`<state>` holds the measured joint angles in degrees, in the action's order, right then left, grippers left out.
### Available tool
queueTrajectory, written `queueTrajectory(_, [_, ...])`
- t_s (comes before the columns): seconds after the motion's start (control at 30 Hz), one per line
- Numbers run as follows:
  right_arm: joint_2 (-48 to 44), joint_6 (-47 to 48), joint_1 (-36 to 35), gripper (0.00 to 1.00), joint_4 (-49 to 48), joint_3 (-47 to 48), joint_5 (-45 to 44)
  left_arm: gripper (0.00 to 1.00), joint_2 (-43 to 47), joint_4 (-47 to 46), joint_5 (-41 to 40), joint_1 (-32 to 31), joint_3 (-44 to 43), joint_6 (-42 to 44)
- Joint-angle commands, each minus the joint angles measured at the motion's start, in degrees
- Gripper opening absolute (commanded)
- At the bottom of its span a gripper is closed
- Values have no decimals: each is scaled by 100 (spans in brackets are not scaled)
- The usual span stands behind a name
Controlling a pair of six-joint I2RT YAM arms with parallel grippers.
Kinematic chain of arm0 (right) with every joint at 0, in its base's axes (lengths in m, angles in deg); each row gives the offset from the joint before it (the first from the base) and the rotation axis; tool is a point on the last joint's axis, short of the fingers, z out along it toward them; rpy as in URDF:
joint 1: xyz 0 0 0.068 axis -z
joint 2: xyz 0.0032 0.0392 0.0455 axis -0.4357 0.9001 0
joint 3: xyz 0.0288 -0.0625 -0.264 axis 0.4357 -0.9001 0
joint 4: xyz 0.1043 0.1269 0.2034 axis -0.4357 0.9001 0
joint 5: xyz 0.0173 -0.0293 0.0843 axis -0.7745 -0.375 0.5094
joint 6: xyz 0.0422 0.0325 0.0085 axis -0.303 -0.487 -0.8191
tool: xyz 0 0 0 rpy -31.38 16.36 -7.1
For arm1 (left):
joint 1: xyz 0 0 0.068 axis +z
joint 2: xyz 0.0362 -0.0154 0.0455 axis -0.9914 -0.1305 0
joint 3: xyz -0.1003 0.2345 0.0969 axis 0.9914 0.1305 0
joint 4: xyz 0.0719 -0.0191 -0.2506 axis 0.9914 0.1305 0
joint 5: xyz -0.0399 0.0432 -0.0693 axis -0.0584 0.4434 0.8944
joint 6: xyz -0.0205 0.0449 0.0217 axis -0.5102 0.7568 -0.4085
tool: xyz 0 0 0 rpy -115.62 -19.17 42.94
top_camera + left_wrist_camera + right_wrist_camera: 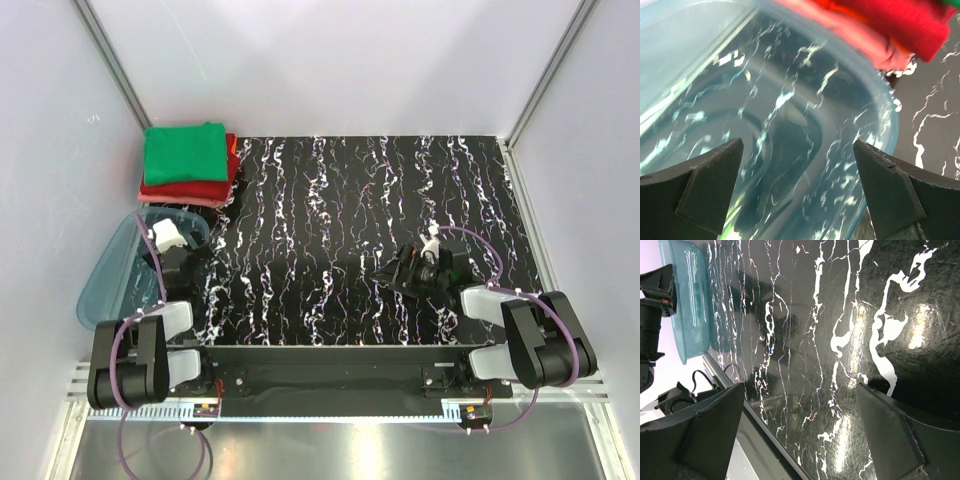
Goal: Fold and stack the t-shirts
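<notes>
Green tee (183, 152): we see it folded square on top of the stack (190, 175), at the table's far left corner.
Dark red shirts (205, 188): folded beneath the green one, with the salmon-pink shirt (172, 199) lowest.
Left gripper (799, 144): we find its jaws spread wide and holding nothing, above the blue tub (885, 125); the stack lies just beyond the tub's far rim.
Right gripper (801, 385): jaws wide as well and empty, over the black marbled table (840, 300); the stack sits well apart, across at the far left.
</notes>
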<state>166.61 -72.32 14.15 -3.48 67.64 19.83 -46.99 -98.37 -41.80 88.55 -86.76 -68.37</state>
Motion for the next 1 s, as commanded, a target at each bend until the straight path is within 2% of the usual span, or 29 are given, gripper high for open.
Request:
queueTrajectory(0.0, [-88,-2,-53,99,-270,-16,118,99,-370,-1024,441,-77,-202,523])
queueTrajectory(0.1, [-97,-2,-53,99,-270,-24,118,99,-889,-520,153,-604,-711,1252])
queueTrajectory(0.17, [-114,-2,-53,99,-270,-33,135,99,-1136,-895,64,-954,-818,1377])
queueTrajectory(0.2, [-123,-2,-53,99,-288,-42,135,99,-1145,-802,-49,-999,-870,1299])
queueTrajectory(0.4, [-132,-11,-53,99,-297,-60,144,99,-917,-1099,-138,-1009,-599,1184])
queueTrajectory(0.53, [-114,-20,-53,99,-305,-60,153,99,-732,-1688,-357,-1009,-229,957])
queueTrajectory(0.97, [-158,15,-53,100,-218,-7,179,99,-477,-2225,-981,-1097,184,947])
